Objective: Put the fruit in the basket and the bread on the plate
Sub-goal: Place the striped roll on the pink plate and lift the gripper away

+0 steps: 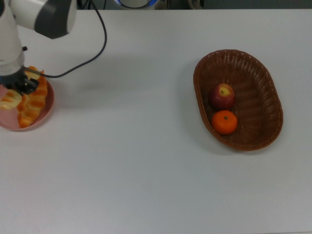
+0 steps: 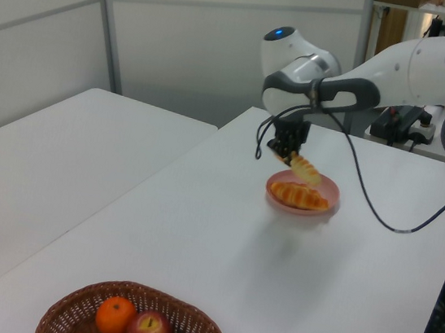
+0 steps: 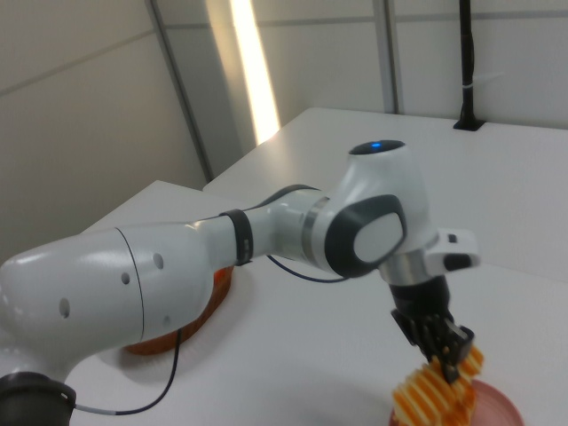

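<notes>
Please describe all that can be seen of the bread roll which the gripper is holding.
The ridged roll is a pale golden, elongated pastry with stripes across it, looking soft and baked. The gripper has its jaws shut around the roll's middle, and it hangs tilted, one end pointing downward in the left view. It is in the air above the pink plate, not resting on it, over the twisted roll that lies there. Only the jaws touch it.
</notes>
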